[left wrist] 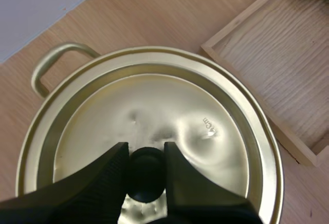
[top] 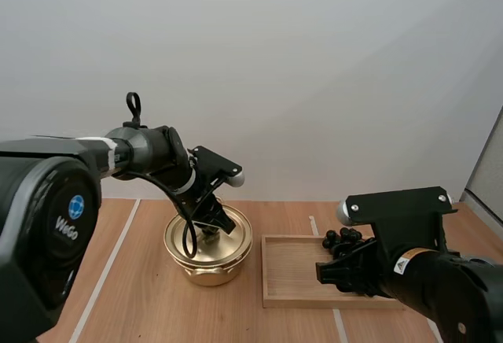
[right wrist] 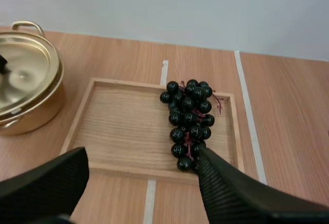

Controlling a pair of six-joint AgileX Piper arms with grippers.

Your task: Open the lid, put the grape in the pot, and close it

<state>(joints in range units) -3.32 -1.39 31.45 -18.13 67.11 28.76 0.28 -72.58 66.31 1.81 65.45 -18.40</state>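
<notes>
1 grape bunch (right wrist: 189,124) beside spread right tool (right wrist: 143,154) | left tool (left wrist: 145,152) clamps knob (left wrist: 145,180)

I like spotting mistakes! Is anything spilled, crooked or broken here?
Nothing stands out. The lid sits flat on the pot, with the left gripper pinching its knob. The grapes lie in one bunch inside the wooden tray, by the open right gripper. Nothing is spilled.

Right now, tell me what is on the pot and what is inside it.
The lid sits on the pot, its knob pinched by the left gripper. The lid covers the inside, so its contents cannot be seen.
</notes>
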